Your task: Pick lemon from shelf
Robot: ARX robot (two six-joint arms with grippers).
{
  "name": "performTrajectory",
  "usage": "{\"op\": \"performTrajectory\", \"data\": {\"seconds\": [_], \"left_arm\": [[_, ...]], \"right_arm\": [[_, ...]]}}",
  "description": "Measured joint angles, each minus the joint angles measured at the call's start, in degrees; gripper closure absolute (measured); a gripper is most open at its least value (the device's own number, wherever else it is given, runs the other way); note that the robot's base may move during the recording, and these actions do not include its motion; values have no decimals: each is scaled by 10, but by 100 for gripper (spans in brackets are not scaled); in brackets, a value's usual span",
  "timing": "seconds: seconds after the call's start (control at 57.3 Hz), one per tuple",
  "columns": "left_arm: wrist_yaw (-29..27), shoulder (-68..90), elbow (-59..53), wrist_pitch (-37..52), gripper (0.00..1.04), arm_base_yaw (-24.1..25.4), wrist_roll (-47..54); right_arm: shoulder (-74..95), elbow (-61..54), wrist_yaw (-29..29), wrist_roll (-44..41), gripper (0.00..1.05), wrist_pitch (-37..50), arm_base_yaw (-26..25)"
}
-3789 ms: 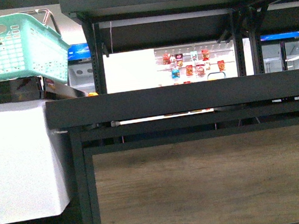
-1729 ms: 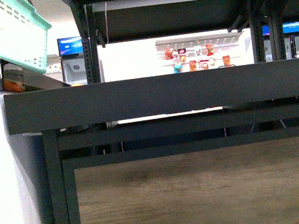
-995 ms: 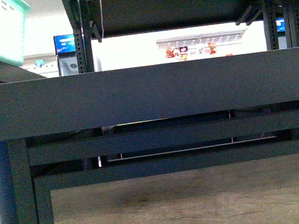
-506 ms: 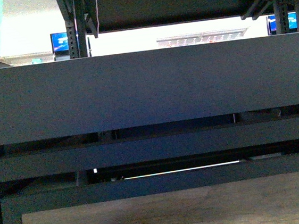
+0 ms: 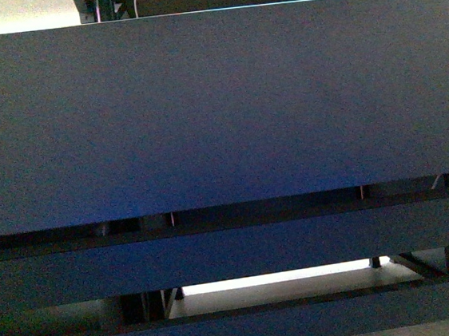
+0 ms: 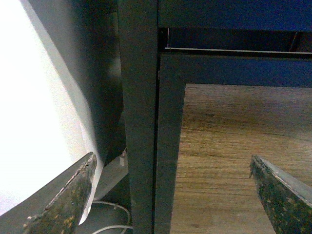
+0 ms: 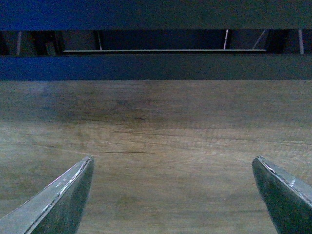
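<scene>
The lemon is out of view in every frame. The shelf (image 5: 218, 108) fills the front view: the dark front rim of a tray, with black crossbars below it. My left gripper (image 6: 171, 168) is open with nothing between its fingers, facing the shelf's black corner post (image 6: 139, 122) and the wood-grain lower panel (image 6: 224, 156). My right gripper (image 7: 171, 168) is open and empty too, facing the middle of the wood-grain panel (image 7: 161, 141), with a dark crossbar (image 7: 156, 67) along the panel's upper edge.
A bright white surface (image 6: 34, 112) stands beside the shelf's corner post in the left wrist view, with a white cable (image 6: 109, 214) on the floor near it. A lit gap (image 5: 284, 278) shows between the crossbars under the tray.
The view has closed in on the shelf: the tray's front rim has grown to fill most of the front view. The teal basket, white block and far store shelves have dropped out of sight.
</scene>
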Motion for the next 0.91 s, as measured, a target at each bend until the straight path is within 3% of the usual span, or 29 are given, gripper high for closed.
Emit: {"op": "performTrajectory", "data": {"seconds": [0.908], "left_arm": [[0,0,0,0,8,0,0]], "right_arm": [[0,0,0,0,7,0,0]]}}
